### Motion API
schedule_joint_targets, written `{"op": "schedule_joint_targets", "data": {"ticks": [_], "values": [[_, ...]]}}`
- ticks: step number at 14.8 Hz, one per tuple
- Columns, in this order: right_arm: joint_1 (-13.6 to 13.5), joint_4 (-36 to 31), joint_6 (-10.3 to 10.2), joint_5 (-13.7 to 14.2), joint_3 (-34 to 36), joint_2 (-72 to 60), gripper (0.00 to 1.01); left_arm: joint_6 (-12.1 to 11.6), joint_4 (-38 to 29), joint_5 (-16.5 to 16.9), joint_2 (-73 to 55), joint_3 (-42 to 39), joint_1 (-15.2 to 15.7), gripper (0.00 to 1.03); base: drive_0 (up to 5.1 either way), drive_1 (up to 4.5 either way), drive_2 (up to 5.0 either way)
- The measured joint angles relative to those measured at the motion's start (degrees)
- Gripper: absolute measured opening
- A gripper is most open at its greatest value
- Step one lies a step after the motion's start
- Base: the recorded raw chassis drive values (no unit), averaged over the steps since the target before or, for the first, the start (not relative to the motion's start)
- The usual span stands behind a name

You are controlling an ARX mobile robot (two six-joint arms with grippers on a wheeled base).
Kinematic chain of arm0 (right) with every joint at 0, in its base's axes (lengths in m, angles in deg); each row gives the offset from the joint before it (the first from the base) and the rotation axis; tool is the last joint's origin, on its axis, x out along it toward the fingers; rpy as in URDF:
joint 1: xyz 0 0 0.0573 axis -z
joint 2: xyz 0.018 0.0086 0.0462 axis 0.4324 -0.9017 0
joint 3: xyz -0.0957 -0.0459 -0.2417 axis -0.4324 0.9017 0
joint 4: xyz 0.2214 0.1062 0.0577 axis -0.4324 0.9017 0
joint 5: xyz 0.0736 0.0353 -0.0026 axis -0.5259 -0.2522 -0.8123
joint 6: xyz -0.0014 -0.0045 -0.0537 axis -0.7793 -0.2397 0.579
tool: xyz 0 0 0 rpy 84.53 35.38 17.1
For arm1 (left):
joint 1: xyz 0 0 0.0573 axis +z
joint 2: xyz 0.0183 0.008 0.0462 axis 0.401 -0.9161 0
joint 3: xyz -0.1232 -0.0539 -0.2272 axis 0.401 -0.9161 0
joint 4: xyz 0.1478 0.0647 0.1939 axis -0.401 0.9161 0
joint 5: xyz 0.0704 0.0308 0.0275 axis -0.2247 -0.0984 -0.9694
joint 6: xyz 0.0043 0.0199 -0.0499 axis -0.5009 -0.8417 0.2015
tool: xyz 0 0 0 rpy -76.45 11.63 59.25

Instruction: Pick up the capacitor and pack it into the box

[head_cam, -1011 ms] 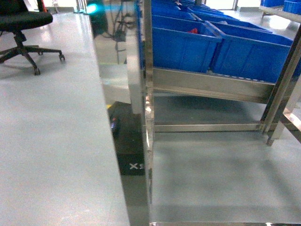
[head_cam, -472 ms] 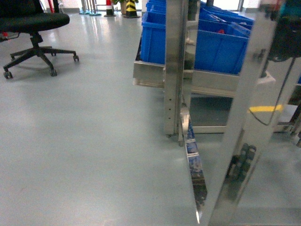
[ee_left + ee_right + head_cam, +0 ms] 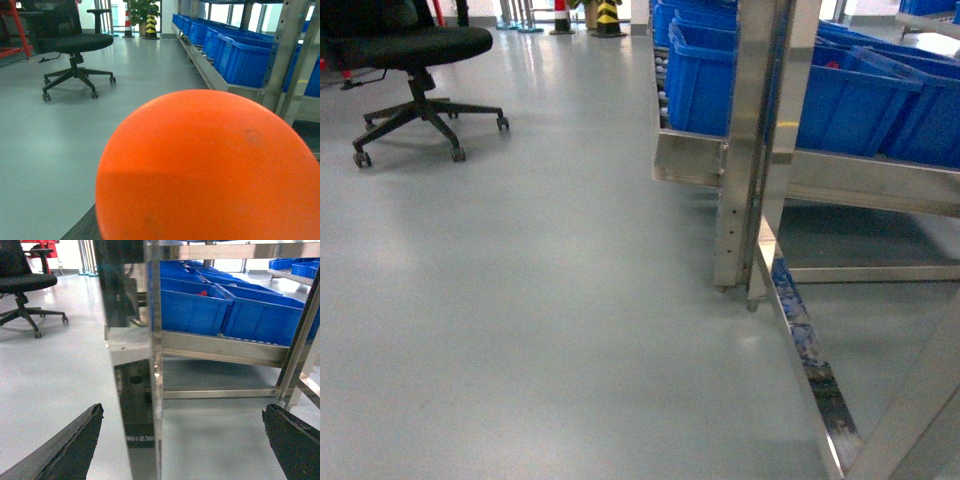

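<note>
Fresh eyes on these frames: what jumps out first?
A big orange rounded shape fills the lower right of the left wrist view, too close to identify. Next come the blue crates lined up on a steel rack at the head view's right, and a black office chair on the grey floor at upper left. The right gripper stands wide open, its dark fingertips at the bottom corners of its own view.

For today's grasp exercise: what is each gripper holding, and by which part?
Right gripper: open, nothing held. Left gripper: most likely holding the orange round thing that fills its wrist view, hiding the fingers; by which part cannot be told.
</note>
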Motion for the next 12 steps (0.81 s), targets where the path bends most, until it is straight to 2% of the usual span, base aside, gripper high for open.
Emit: {"op": "schedule_joint_targets", "data": {"ticks": [12], "values": [[0.0,0.0,0.0,-0.1,0.0,0.0,0.98,0.0,0.0,0.0,0.0,0.0,0.0,0.44,-5.0,2.42,2.4]]}}
